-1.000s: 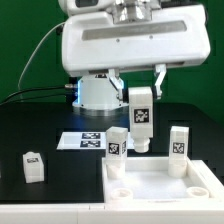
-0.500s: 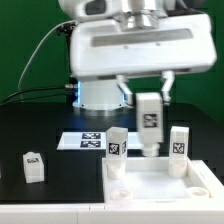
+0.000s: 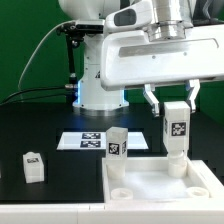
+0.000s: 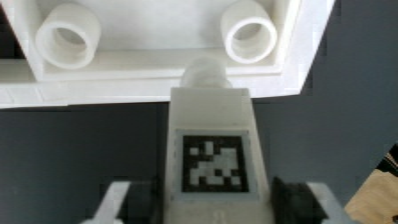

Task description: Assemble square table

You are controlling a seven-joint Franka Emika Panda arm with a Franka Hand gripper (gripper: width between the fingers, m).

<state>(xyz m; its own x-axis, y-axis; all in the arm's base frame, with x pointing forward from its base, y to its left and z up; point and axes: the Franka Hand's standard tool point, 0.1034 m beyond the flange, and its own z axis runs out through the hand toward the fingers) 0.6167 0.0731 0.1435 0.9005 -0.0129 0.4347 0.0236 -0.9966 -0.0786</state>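
Leg (image 3: 175, 133) upright in clamped fingers (image 4: 125, 200), long axis vertical, above slab (image 3: 150, 183) edge.

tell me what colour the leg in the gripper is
White, with a black-and-white marker tag on its face; the leg shows best in the wrist view.

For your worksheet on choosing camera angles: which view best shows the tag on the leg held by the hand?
The wrist view: the held leg fills the frame, its tag large and facing the camera between the fingers. In the exterior view the same leg is small, its tag visible but coarse, gripped by the hand over the square table.
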